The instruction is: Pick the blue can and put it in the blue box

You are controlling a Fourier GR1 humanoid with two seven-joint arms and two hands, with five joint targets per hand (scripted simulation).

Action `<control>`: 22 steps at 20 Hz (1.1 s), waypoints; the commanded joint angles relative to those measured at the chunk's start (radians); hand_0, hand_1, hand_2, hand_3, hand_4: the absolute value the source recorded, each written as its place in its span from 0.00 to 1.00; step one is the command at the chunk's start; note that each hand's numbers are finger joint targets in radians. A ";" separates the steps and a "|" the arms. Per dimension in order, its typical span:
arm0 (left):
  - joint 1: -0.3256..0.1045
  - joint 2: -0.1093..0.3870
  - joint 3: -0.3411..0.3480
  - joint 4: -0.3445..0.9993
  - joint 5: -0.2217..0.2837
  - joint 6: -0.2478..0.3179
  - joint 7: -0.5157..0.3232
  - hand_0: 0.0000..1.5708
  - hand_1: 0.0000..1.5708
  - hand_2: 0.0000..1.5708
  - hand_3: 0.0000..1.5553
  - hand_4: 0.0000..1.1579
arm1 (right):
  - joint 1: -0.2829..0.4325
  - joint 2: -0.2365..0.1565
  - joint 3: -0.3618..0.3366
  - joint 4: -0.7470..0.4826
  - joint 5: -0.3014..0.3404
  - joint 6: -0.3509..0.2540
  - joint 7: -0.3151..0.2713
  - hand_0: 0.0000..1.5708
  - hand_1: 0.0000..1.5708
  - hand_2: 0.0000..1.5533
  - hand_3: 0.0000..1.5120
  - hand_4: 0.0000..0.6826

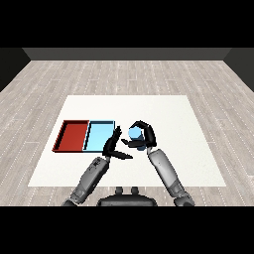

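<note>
Fingers of the right hand (145,137) curl round the small light blue cylindrical can (134,133), held just beside the shallow light blue tray (99,135) for placing, left hand (113,145) open.

So the white table (163,111) sits on a grey plank floor (59,79). Two shallow trays lie flat on it over at about 9 o'clock, touching side by side: the red tray (63,134) on the outside, the light blue tray (91,134) toward the table's middle.
</note>
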 commanded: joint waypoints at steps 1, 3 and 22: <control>0.010 0.000 0.002 0.012 0.016 -0.009 -0.028 0.00 0.00 0.00 0.00 0.00 | -0.024 0.005 0.035 0.004 0.000 -0.039 0.022 0.94 0.94 0.94 0.92 0.89; -0.022 0.000 -0.048 0.081 0.048 0.035 -0.066 0.00 0.00 0.00 0.00 0.00 | -0.067 0.005 0.003 -0.014 0.015 0.009 0.085 0.94 0.94 0.94 0.92 0.89; -0.037 0.007 -0.016 0.030 0.061 -0.031 -0.035 0.00 0.00 0.00 0.00 0.00 | -0.054 0.005 0.092 -0.060 -0.111 -0.068 0.074 0.93 0.93 0.94 0.92 0.86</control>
